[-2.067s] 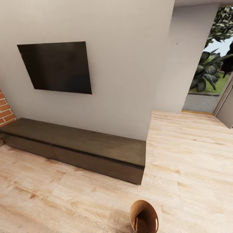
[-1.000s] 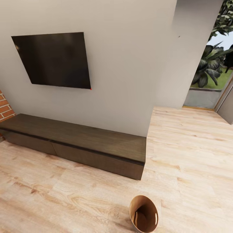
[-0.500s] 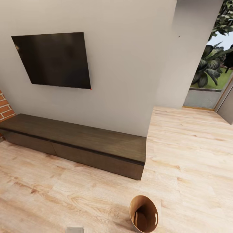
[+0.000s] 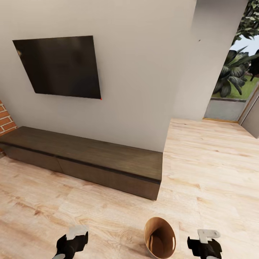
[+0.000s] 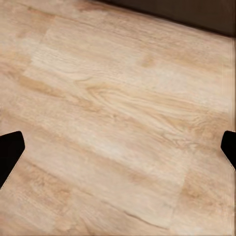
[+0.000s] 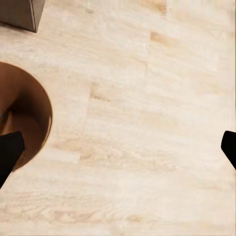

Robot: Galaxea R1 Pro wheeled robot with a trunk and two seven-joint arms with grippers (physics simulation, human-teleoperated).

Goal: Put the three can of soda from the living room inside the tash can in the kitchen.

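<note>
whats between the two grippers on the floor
In the head view the trash can stands on the wood floor between the left gripper and right gripper, nearer the right.

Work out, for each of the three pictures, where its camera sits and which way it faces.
Head view: high on the robot, looking down at the trash can, TV bench and wall; left hand and right hand show.
Left wrist view: on the left arm, facing the plank floor; dark fingertips show.
Right wrist view: facing floor beside the bin; fingertips show.
Head and right wrist views share the bin.
</note>
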